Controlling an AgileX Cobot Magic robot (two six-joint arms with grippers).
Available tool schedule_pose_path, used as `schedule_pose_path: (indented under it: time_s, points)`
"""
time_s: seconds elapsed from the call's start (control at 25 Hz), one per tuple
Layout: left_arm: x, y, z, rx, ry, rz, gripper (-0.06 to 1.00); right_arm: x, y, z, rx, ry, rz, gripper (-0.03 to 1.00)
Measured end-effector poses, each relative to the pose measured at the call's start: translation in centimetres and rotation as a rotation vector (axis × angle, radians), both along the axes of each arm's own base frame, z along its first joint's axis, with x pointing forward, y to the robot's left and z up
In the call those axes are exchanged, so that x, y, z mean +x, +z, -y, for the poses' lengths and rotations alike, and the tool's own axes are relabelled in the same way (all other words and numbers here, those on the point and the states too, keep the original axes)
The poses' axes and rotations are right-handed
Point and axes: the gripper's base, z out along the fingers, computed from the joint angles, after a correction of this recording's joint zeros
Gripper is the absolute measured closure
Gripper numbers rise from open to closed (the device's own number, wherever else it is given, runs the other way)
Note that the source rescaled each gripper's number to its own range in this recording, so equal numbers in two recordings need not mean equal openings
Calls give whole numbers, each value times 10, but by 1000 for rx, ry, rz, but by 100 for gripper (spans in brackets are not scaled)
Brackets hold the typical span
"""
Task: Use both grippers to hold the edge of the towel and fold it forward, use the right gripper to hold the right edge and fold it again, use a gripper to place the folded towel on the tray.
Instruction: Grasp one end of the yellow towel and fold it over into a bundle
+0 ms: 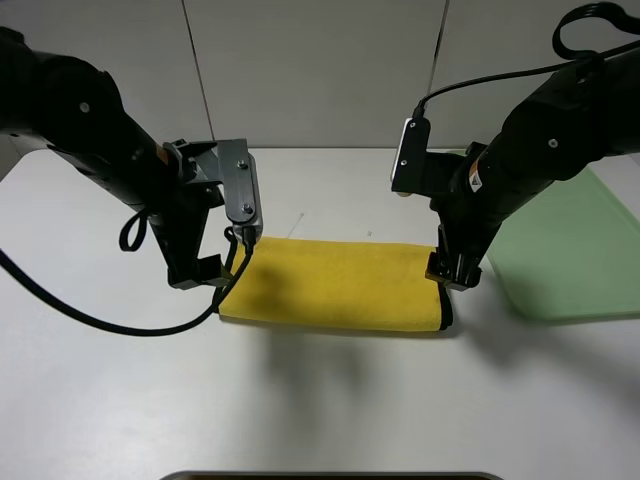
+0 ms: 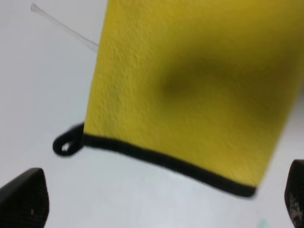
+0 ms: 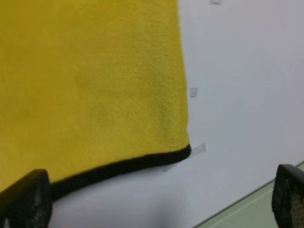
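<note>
The yellow towel [image 1: 335, 285] with black trim lies on the white table, folded into a long strip. My left gripper [image 1: 213, 268] is open and empty at the towel's left end. My right gripper [image 1: 452, 270] is open and empty at the towel's right end. In the left wrist view the towel [image 2: 190, 85] and its black hanging loop [image 2: 66, 142] lie ahead of the open gripper [image 2: 159, 204]. In the right wrist view the towel's corner [image 3: 85, 85] lies between the spread fingers of the gripper [image 3: 156, 204]. The pale green tray [image 1: 570, 250] lies right of the towel.
The white table [image 1: 320, 400] extends toward the front. A dark rim [image 1: 330, 476] shows at the bottom edge of the high view. A white wall stands behind the table. A corner of the tray [image 3: 247, 209] shows in the right wrist view.
</note>
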Motion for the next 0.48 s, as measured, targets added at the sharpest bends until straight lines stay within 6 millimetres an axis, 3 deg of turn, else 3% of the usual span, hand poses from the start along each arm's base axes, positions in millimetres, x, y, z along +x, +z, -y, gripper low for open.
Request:
schedule_pose_path:
  time_s: [0.48]
  points:
    - [-51, 82, -30, -160, 319, -62, -5, -2, 10, 1, 155, -287, -14, -3]
